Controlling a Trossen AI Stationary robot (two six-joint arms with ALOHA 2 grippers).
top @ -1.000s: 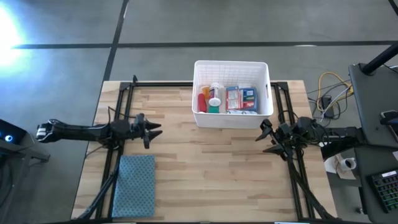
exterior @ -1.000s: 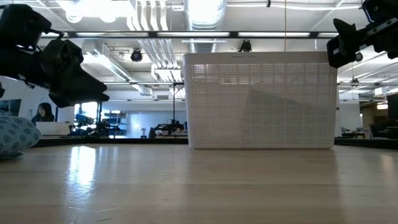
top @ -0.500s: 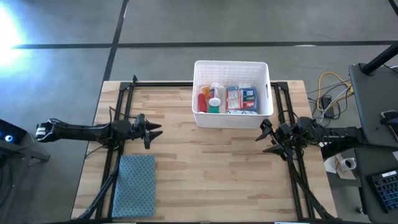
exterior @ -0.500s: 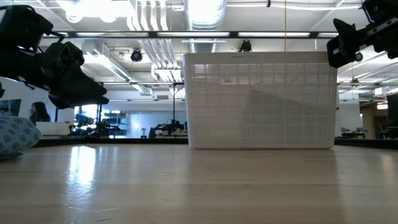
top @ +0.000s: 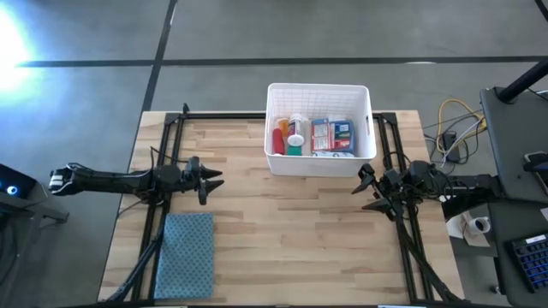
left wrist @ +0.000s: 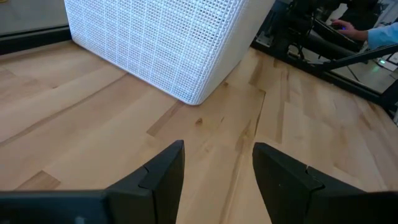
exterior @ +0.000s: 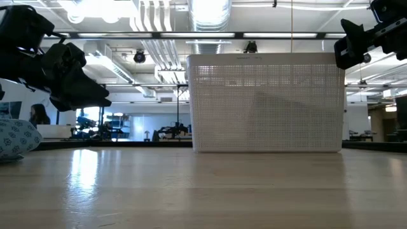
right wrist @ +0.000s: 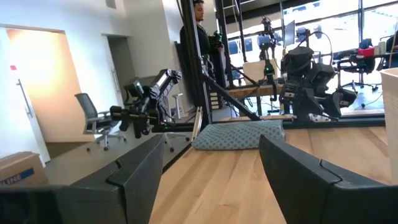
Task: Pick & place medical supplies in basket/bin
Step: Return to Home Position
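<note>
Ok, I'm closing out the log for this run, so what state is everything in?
bin: upright, holding the supplies.
medical supplies: inside the bin.
left gripper: open, empty.
right gripper: open, empty.
cloth: folded, flat on the table.

Bare table (top: pixel 291 231) lies open between the left gripper (top: pixel 214 180) and the right gripper (top: pixel 364 192), both hanging above it with fingers apart, bounded at the far side by the white bin (top: pixel 318 86) and at the near left corner by the folded cloth (top: pixel 184 255).
</note>
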